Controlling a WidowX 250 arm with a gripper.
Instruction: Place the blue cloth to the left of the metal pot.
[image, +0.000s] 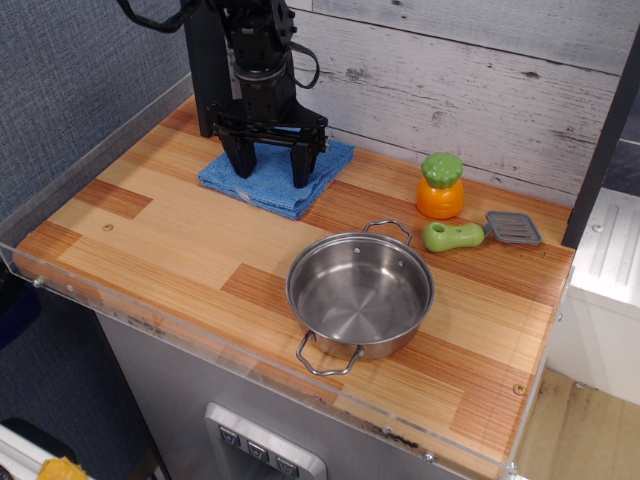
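The blue cloth (277, 176) is lying flat near the wooden tabletop's (180, 235) back-left corner. The gripper (270, 170) is pressing down on it, jaws spread wide (not pinching yet). The metal pot (360, 294) is sitting toward the front edge.

We see an all-black arm ending in a black gripper (271, 170) with two thick, blunt fingers (301, 166); a thin black cable loops beside its wrist.
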